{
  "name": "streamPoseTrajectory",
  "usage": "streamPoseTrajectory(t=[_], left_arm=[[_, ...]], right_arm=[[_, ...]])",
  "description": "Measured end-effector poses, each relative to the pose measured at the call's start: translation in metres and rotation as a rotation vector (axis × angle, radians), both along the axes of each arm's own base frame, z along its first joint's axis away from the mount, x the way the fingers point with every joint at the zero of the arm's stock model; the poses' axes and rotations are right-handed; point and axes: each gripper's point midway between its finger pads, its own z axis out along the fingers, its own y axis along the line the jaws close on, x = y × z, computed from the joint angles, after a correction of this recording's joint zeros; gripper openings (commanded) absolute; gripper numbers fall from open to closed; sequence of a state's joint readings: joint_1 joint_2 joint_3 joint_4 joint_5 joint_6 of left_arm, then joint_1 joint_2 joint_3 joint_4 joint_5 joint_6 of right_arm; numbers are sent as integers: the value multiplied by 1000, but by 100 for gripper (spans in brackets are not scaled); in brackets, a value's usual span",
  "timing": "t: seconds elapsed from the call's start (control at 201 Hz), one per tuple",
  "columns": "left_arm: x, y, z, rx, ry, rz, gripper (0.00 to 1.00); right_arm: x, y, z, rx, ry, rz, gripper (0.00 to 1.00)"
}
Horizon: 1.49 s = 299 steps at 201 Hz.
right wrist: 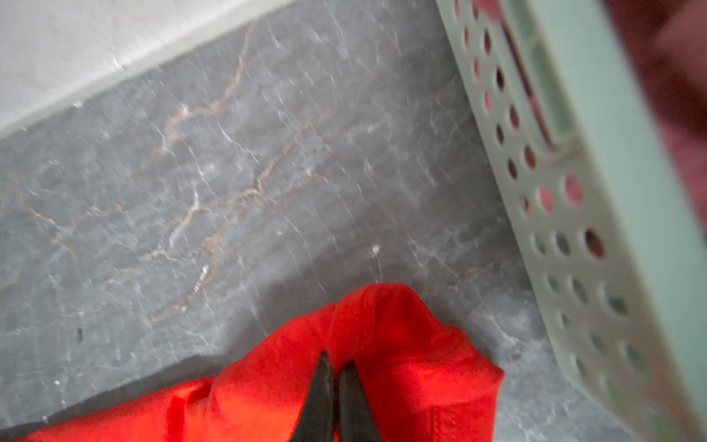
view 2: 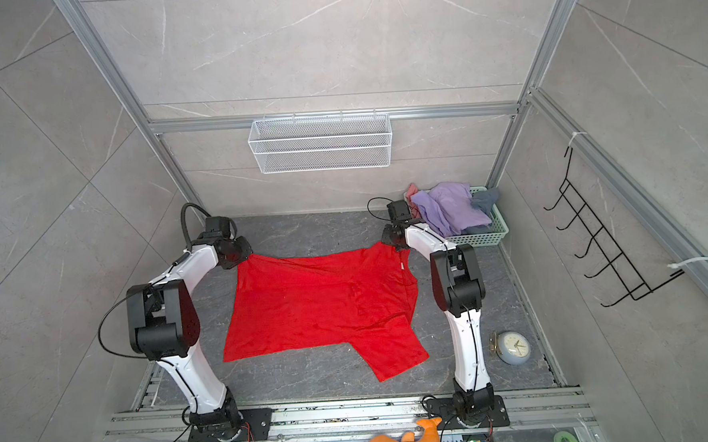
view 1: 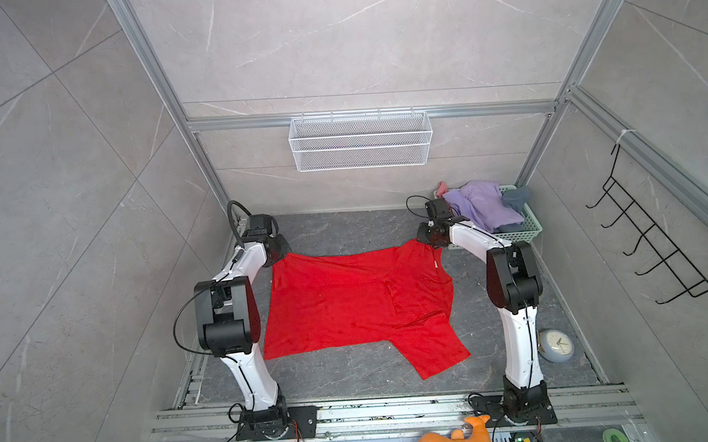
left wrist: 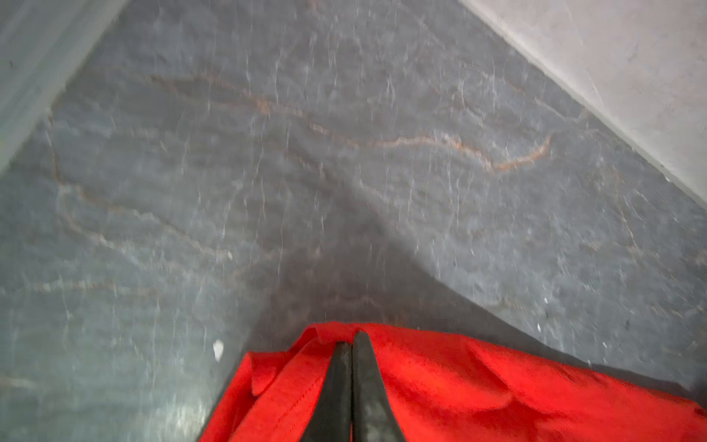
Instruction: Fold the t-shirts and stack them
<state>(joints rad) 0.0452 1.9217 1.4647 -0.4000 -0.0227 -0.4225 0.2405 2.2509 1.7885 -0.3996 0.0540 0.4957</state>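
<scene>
Your left gripper point(left wrist: 349, 340) is clamped down on the far hem corner of the red shirt point(view 1: 348, 305), jaws together with cloth pinched between them. Your right gripper point(right wrist: 337, 358) is squeezed closed too, on a bunched bit of the same shirt at its far collar-side corner, just beside the green basket point(view 1: 531, 223).

So where are you? Early, I'd say. Biggest piece first: the red shirt is spread across the middle of the table point(view 1: 352, 380), between the two arms. It's mostly flat, with one sleeve sticking out toward the near right and the far edge held at both ends. I can't make out a clean fold in it, only a crease or two near the collar. You look set for the first fold.

Next, the basket in the far right corner. The lavender shirt point(view 1: 476, 207) is heaped on top and spilling over the rim, the dark grey shirt point(view 1: 517, 199) sits beside it, and a scrap of the pink shirt point(view 1: 442, 186) pokes out at the far end. All are crumpled and none is folded.

No stack anywhere on the table. By my count that's nothing folded, one shirt in the grippers and at least three to go.
</scene>
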Motion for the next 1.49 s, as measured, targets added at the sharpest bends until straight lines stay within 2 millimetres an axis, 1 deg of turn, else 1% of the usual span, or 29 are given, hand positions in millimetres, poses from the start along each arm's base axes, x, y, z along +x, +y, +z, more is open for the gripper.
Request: streamPoseTrajectory(t=[0.01, 0.095, 0.219, 0.254, 0.314, 0.334, 0.358, 0.388, 0.393, 0.403, 0.423, 0.538, 0.642, 0.707, 0.861, 0.911, 0.986, 1.075, 1.21, 1.334, 1.444, 1.489], left_arm=[[1, 1, 0, 2, -1, 0, 0], [12, 6, -13, 25, 25, 2, 0], [16, 13, -36, 39, 82, 4, 0], [17, 15, -41, 39, 92, 5, 0], [21, 18, -46, 37, 103, 10, 14], [22, 20, -46, 37, 104, 12, 17], [24, 22, -47, 39, 104, 12, 23], [26, 24, -47, 41, 103, 14, 31], [26, 25, -47, 42, 102, 14, 33], [27, 25, -46, 40, 100, 17, 35], [27, 27, -46, 43, 99, 19, 39], [27, 34, -40, 51, 89, 29, 51], [19, 37, -32, 53, 77, 33, 58], [10, 32, -23, 35, 66, 26, 61], [-14, 10, -1, -57, 27, -3, 63], [-21, 2, 1, -91, 19, -7, 63], [-30, -15, -1, -148, 17, -22, 64], [-39, -31, -11, -200, 37, -36, 64], [-50, -44, -27, -247, 74, -30, 64], [-57, -44, -38, -264, 90, -4, 65], [-67, -43, -50, -263, 119, 18, 66], [-71, -41, -53, -255, 129, 32, 67]], right_arm=[[1, 0, 0, 1, -1, -2, 0], [5, -3, -1, 6, -4, -32, 0], [5, -13, -10, 19, 16, -85, 0], [7, -16, -12, 25, 21, -98, 3], [9, -20, -17, 33, 27, -118, 10], [10, -21, -19, 36, 30, -121, 14], [11, -21, -20, 41, 31, -127, 22], [11, -21, -20, 46, 29, -132, 33], [12, -21, -20, 46, 29, -133, 33], [12, -21, -20, 43, 28, -126, 37], [12, -21, -20, 49, 28, -133, 41], [12, -20, -17, 53, -3, -111, 47], [-1, -22, -12, 52, -12, -97, 48], [-10, -23, -2, 57, -23, -91, 49], [-25, -19, 32, 107, -78, -74, 54], [-27, -15, 41, 129, -99, -64, 55], [-31, -5, 45, 156, -108, -48, 56], [-37, 10, 40, 185, -100, -25, 57], [-40, 33, 28, 238, -76, 3, 57], [-42, 42, 7, 260, -32, 3, 57], [-44, 43, -15, 262, 13, -7, 57], [-45, 43, -21, 261, 26, -11, 57]])
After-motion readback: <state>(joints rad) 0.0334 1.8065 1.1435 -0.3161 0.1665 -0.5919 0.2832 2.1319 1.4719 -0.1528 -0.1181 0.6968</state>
